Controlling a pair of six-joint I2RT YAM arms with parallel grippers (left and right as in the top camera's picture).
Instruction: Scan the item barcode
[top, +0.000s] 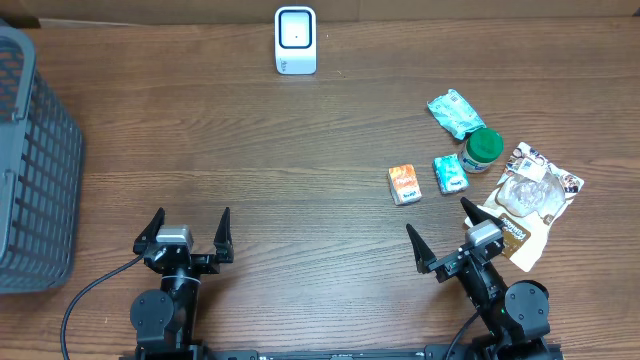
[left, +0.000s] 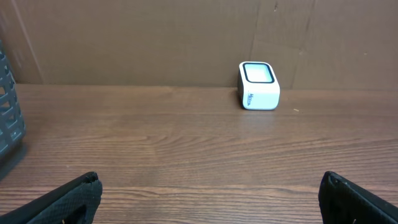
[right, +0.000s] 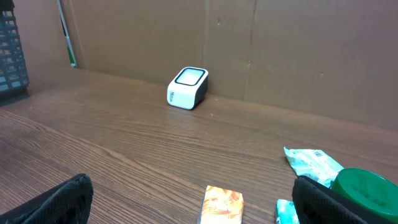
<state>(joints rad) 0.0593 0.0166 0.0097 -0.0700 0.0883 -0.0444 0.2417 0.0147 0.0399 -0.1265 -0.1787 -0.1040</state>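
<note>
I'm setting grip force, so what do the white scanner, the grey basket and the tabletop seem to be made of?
White scanner: likely smooth moulded plastic, rounded corners, dark-rimmed window on top.
Grey basket: probably rigid plastic, matte open lattice walls.
Tabletop: dark wood or wood-look laminate, visible grain; which, unclear.

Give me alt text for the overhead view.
Left hand and right hand sit open and empty at the near edge. Packaged items cluster by the right hand, a white scanner stands far back, a grey basket at left.
</note>
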